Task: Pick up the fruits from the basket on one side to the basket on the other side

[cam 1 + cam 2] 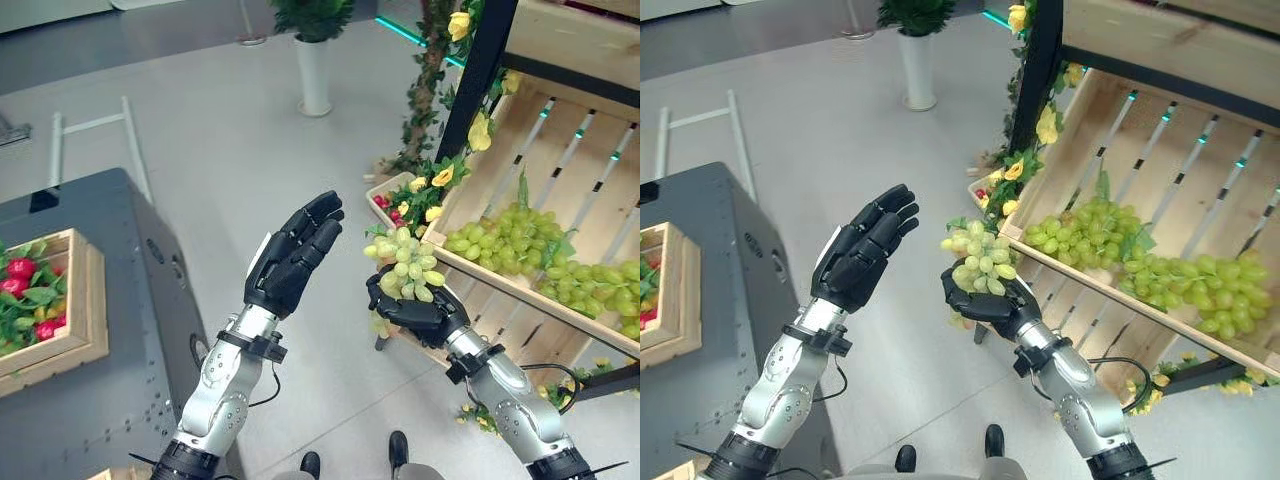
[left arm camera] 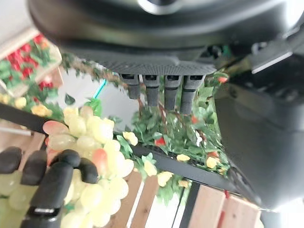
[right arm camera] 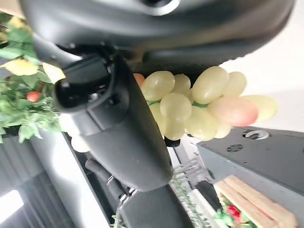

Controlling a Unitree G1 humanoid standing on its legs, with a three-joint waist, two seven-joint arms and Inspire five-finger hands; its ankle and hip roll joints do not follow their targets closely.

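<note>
Right hand point(image 1: 420, 312) curled under upright grape bunch point(image 1: 405, 262); left hand point(image 1: 295, 255) open, empty.

slatted wooden crate point(image 1: 590, 170) holds green grapes point(image 1: 545, 255), in bunches.

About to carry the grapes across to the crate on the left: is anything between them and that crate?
Yes: the open left hand is raised just left of the grape bunch that the right hand holds, on the line toward the wooden crate on the grey cabinet. Nothing else visibly intervenes.
</note>
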